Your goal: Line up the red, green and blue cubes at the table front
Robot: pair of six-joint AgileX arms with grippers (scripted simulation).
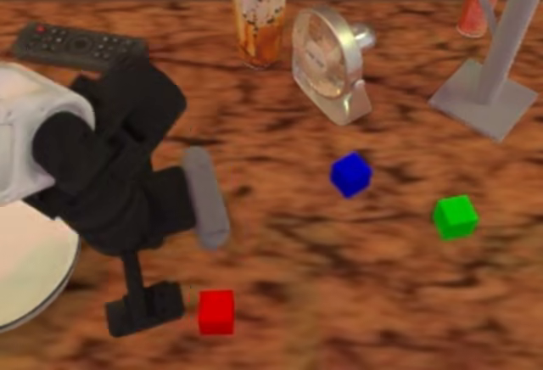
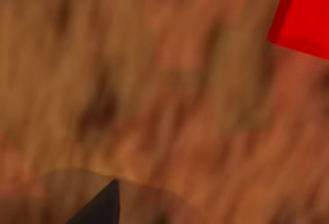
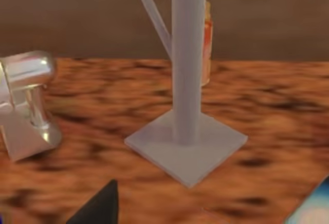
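Observation:
The red cube rests on the table near its front edge, left of centre. My left gripper is low over the table just left of that cube, open and holding nothing. In the left wrist view the red cube shows off to one side of the one visible fingertip, not between the fingers. The blue cube lies mid-table and the green cube to its right. My right gripper is parked out of the top view, open and empty, facing the grey stand.
A white plate lies under the left arm at the left edge. Along the back stand a black remote, a drink cup, a small metal fan, a grey stand and an orange can.

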